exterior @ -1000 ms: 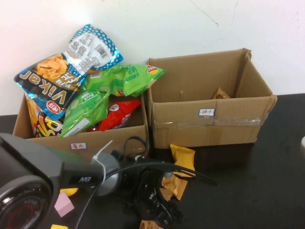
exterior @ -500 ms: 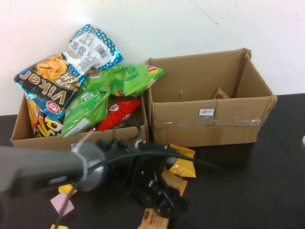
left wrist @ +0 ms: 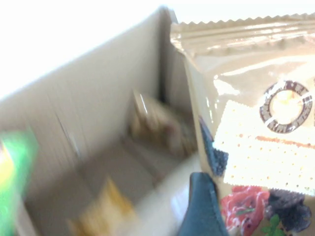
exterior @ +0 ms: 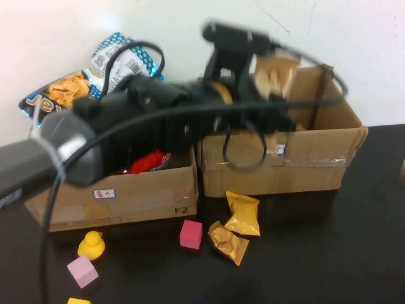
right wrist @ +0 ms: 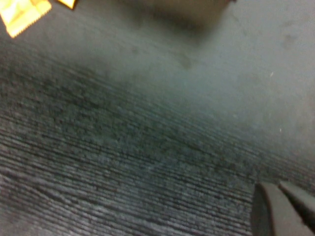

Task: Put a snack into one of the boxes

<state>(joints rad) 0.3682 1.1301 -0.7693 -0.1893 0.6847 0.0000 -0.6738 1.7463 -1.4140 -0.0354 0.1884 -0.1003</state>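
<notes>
My left gripper (exterior: 271, 85) is shut on a tan cracker packet (exterior: 276, 71) and holds it in the air over the open right cardboard box (exterior: 304, 168). In the left wrist view the packet (left wrist: 256, 123) hangs upright beside one dark finger (left wrist: 202, 206), with the box's inside below it. Another tan snack (left wrist: 157, 125) lies in the box's far corner. The left cardboard box (exterior: 126, 196) is heaped with chip bags (exterior: 120, 63). My right gripper (right wrist: 283, 196) is shut and empty, well above the dark table; it does not show in the high view.
Two yellow-orange snack packets (exterior: 243, 213) (exterior: 228, 242) lie on the table in front of the right box. A red-pink cube (exterior: 190, 234), a yellow duck (exterior: 92, 244) and a pink block (exterior: 83, 271) sit in front of the left box.
My left arm has risen from the table in front of the boxes and carried the cracker packet up over the right box. The cube and duck now show.
</notes>
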